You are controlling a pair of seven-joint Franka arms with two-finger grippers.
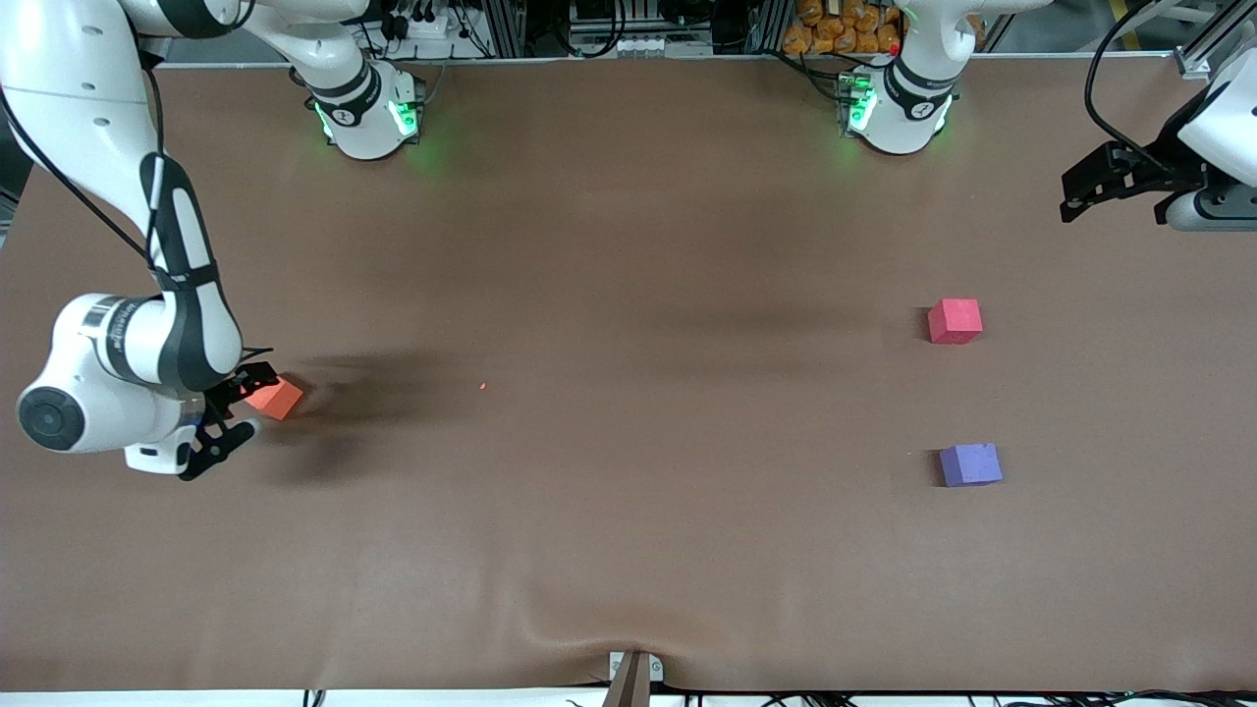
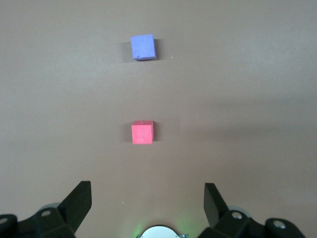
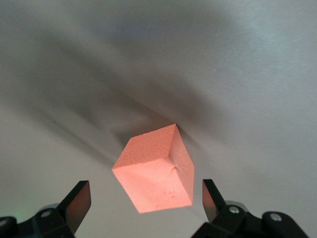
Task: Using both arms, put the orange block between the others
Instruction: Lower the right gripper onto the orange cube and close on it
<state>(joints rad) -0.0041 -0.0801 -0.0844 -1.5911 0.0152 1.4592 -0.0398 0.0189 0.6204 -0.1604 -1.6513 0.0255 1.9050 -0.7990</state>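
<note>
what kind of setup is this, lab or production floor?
Most likely a robotics lab bench: two arms bolted along one edge of a brown-covered table, three plain test cubes, orange block, pinkish-red cube, purple-blue cube, and cable-strewn racks at the table's edge.

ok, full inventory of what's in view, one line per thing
orange block: 1, orange, on the table at the right arm's end, just below the right gripper's fingers
red block: 1, pinkish-red, toward the left arm's end
purple block: 1, purple-blue, same end, nearer the front camera than the red block
table: 1, brown cover
right gripper: 1, black, open, above the orange block, not closed on it
left gripper: 1, black, open, up over the table's edge at its own end, waiting
</note>
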